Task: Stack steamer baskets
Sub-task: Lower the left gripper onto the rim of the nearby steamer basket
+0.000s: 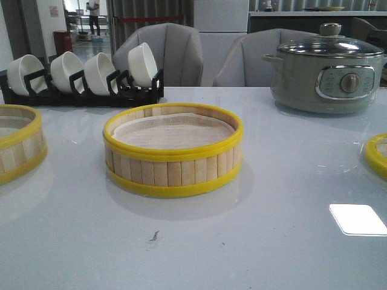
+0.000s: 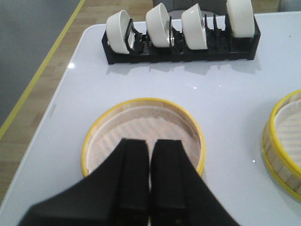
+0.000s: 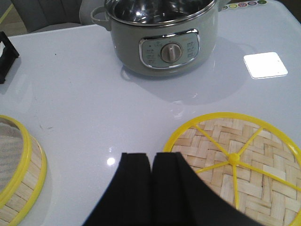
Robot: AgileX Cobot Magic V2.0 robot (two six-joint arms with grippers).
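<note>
Baskets unstacked: left gripper (image 2: 150, 188), jaws pressed together and empty, hovers right over the left basket (image 2: 143, 136), the right gripper (image 3: 153, 188) likewise clenched above the lid (image 3: 235, 160).

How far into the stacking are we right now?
Nothing is stacked yet. The centre basket, left basket and lid all sit apart on the table. Both sets of jaws are shut and empty, the left gripper above the left basket, the right gripper by the lid. All stacking remains.

Bowl rack (image 1: 81, 81) behind basket (image 1: 173, 151) — pot (image 1: 326, 69) right
</note>
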